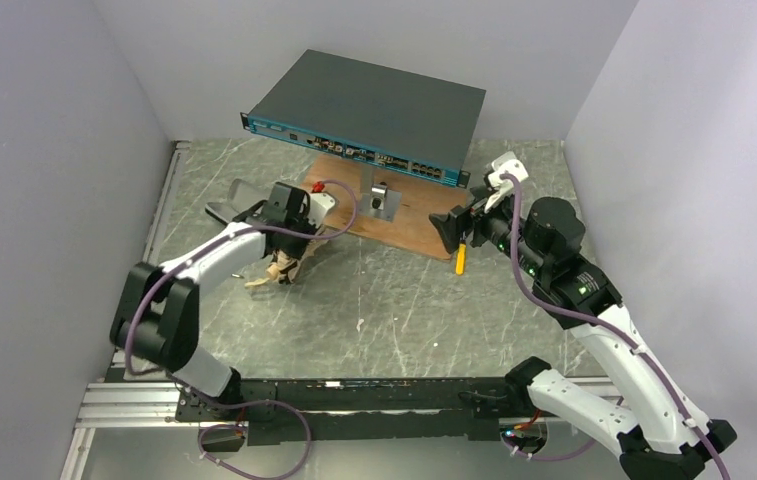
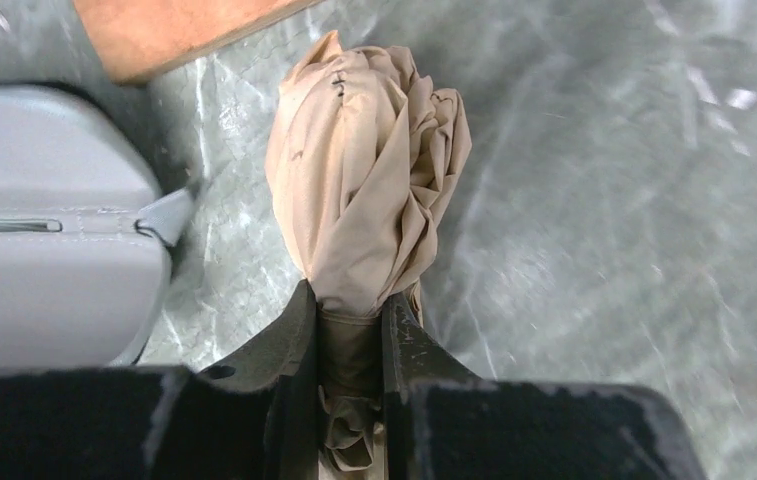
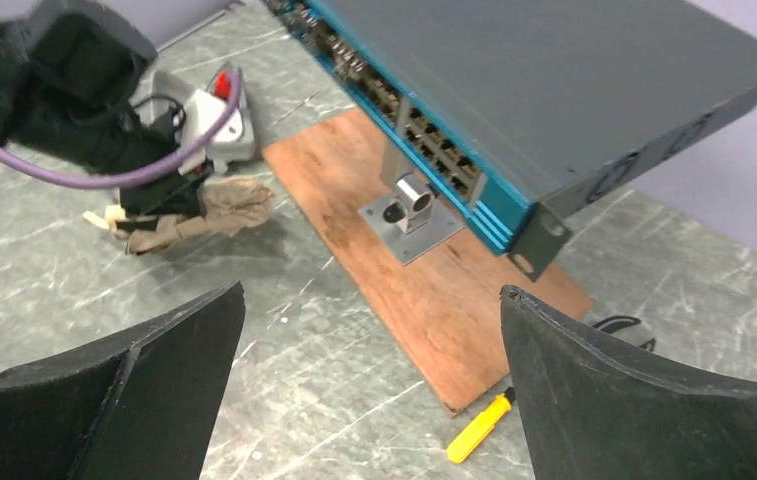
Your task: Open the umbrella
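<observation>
The umbrella is folded, a wrinkled tan bundle held a little above the grey marbled table. My left gripper is shut on its near end, with cloth squeezed between the two black fingers. From above, the umbrella sits left of centre under the left gripper. Its shaft is hidden, but the pale handle end sticks out behind the fingers. My right gripper hangs open and empty over the table, well to the right of the umbrella. In the top view the right gripper is near the wooden board's right end.
A grey-teal network switch stands raised on a metal bracket over a wooden board. A yellow screwdriver lies by the board's near corner. A light grey zip case lies just left of the umbrella. Walls enclose three sides.
</observation>
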